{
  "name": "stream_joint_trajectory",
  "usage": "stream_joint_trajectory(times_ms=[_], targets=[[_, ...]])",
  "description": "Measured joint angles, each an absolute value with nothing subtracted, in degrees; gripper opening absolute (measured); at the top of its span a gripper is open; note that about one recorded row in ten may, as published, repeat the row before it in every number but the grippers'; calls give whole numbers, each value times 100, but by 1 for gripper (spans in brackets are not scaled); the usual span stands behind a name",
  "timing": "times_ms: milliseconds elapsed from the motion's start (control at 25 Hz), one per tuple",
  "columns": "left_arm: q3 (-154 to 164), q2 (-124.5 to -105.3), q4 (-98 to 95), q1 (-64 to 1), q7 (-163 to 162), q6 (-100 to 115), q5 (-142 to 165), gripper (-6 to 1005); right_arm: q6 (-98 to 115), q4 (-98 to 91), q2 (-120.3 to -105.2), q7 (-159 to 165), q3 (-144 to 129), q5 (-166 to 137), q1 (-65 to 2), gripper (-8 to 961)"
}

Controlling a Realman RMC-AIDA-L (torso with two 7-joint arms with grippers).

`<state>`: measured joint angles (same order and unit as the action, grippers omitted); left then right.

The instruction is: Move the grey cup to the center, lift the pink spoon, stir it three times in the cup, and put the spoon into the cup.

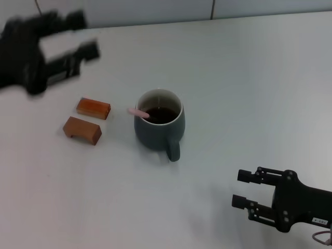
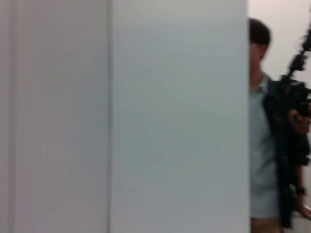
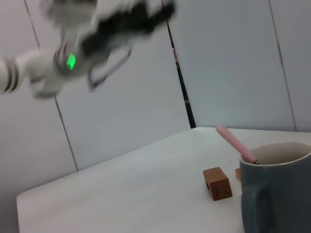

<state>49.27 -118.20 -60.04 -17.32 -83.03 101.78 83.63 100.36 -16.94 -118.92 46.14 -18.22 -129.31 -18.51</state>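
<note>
The grey cup [image 1: 158,127] stands upright near the middle of the white table, its handle toward me, with dark liquid inside. The pink spoon [image 1: 138,112] rests in the cup, its pale pink handle leaning out over the left rim. My left gripper [image 1: 84,37] is open and empty, raised at the far left, well away from the cup and blurred by motion. My right gripper [image 1: 241,188] is open and empty, low at the near right. In the right wrist view the cup [image 3: 277,194] is close, with the spoon [image 3: 235,143] sticking out of it.
Two brown wooden blocks [image 1: 93,108] [image 1: 82,129] lie left of the cup; one also shows in the right wrist view [image 3: 217,183]. The table's far edge meets a panelled wall. The left wrist view shows wall panels and a person [image 2: 269,145].
</note>
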Motion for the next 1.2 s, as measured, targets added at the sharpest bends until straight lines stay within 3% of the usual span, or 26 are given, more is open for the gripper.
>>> stream_joint_trajectory(times_ms=[120,320,640,1200], targets=[[4832,-11804,-4832,-1302,-7188,10445,8353,592,9977,-1738,-11891,4603,-1813,-12917,-1861,583],[4775,-11742,-3550,-669,-5743,10572,8641,822,9902,-1825,-11890,4587,-1803,-12900,-1879,583],[4732,-11743,-3120,-520,-5015,10369,9203,824,9764,-1850,-11896,4481,-1847,-12895,-1964,582],[4741,-11749,-2476,-923,-4767,9802,9511,824,9754,-1776,-11910,4336,-1820,-12893,-2007,582]])
